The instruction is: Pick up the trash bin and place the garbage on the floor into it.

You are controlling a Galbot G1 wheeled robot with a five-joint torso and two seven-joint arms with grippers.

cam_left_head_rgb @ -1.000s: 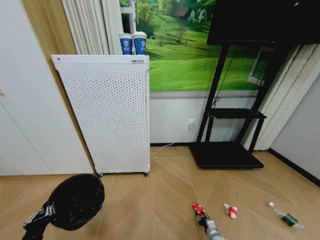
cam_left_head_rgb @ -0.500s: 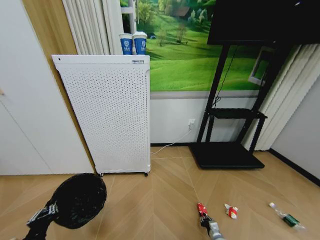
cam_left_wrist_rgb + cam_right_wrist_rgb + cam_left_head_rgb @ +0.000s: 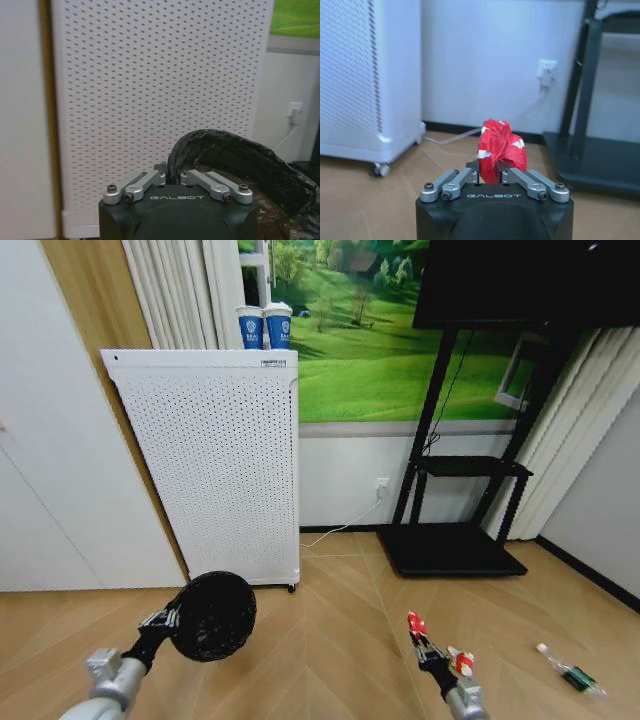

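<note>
Your left gripper (image 3: 165,621), at the lower left of the head frame, is clamped on the rim of the black wire-mesh trash bin (image 3: 212,615), which hangs clear of the herringbone parquet floor (image 3: 320,640) with its round mouth tipped toward the camera. In the left wrist view, the fingers (image 3: 145,181) pinch the rim where a crinkled black plastic liner (image 3: 235,155) folds over the mesh, with the perforated white cabinet (image 3: 150,80) filling the background. Your right gripper (image 3: 428,646), at the lower centre-right of the head frame, is closed on a crumpled red-and-white wrapper (image 3: 416,625), lifted off the floor and sticking up and slightly left from the fingertips. The right wrist view shows that wrapper (image 3: 501,147) standing upright between the nearly closed fingers (image 3: 465,177). A second red-and-white wrapper (image 3: 462,661) lies on the floor just beside your right gripper, and a small clear bottle with a green label (image 3: 570,672) lies farther right, its long axis running from upper left to lower right. Two blue-and-white paper cups (image 3: 264,326) stand atop the cabinet.
</note>
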